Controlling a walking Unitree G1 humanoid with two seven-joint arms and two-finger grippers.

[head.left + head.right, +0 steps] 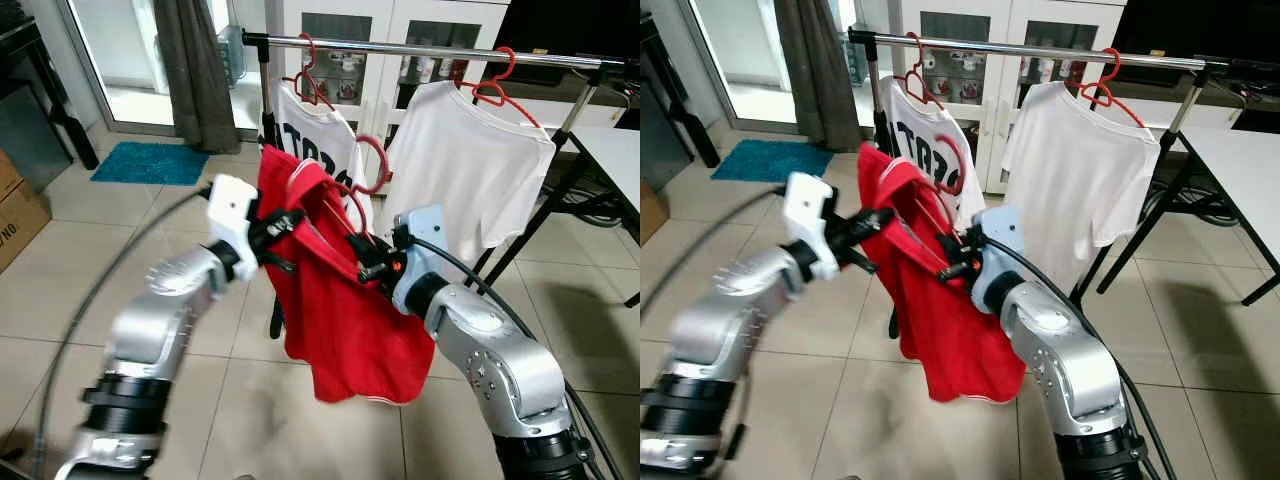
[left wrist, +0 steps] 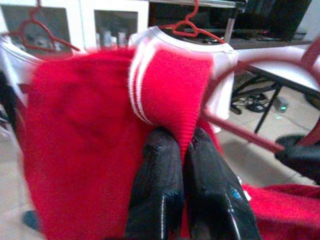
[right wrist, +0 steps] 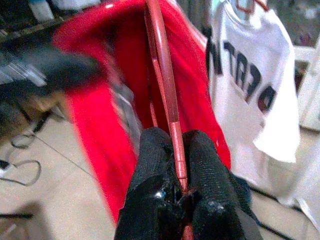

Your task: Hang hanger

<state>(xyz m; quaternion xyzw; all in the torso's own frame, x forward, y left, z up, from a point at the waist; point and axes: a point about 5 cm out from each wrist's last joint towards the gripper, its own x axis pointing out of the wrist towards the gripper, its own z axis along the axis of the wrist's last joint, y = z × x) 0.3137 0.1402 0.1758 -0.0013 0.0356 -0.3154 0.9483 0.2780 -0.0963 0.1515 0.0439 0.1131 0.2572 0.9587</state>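
Jaws of right gripper (image 3: 181, 165) pinch red hanger (image 3: 165, 85) between them.

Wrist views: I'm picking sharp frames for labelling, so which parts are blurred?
Left wrist view: the red shirt smears at its edges, while the left end effector pinching its striped collar stays fairly sharp. Right wrist view: the right end effector and red hanger are crisp; the left side streaks.

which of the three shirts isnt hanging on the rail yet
The red shirt. The left gripper pinches its collar and the right gripper clamps its red hanger, while both white shirts already hang from the metal rail.
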